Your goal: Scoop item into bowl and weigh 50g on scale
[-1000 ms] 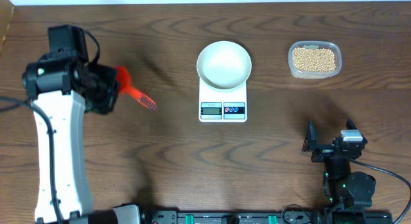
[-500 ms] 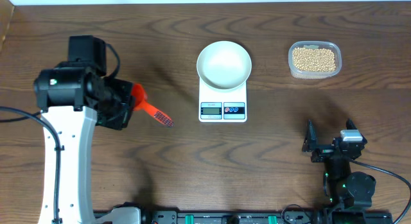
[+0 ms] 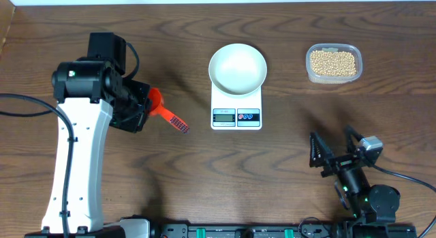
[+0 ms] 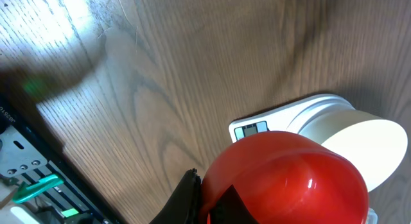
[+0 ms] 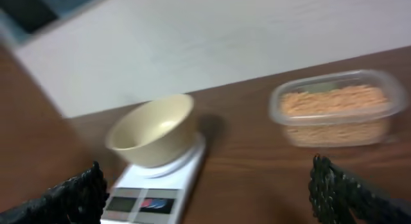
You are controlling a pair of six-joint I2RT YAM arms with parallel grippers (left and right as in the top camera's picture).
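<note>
The empty white bowl [image 3: 237,68] stands on the white scale [image 3: 236,116]; both also show in the left wrist view, the bowl [image 4: 363,144] and the scale [image 4: 257,129], and in the right wrist view, the bowl [image 5: 153,130] and the scale [image 5: 157,185]. The tan beans [image 3: 332,62] fill a clear tub [image 3: 333,78] at the back right, seen also in the right wrist view [image 5: 335,115]. My left gripper [image 3: 144,105] is shut on a red scoop [image 3: 167,113], left of the scale; its red cup shows at the bottom right of the left wrist view [image 4: 286,179]. My right gripper [image 3: 334,154] is open and empty at the front right.
Brown wooden table. A rail with electronics runs along the front edge [image 3: 238,231]. A light wall lies beyond the back edge [image 5: 225,31].
My left arm has carried the red scoop to the right, toward the scale. My right gripper has stayed wide open and its arm has tilted up.
</note>
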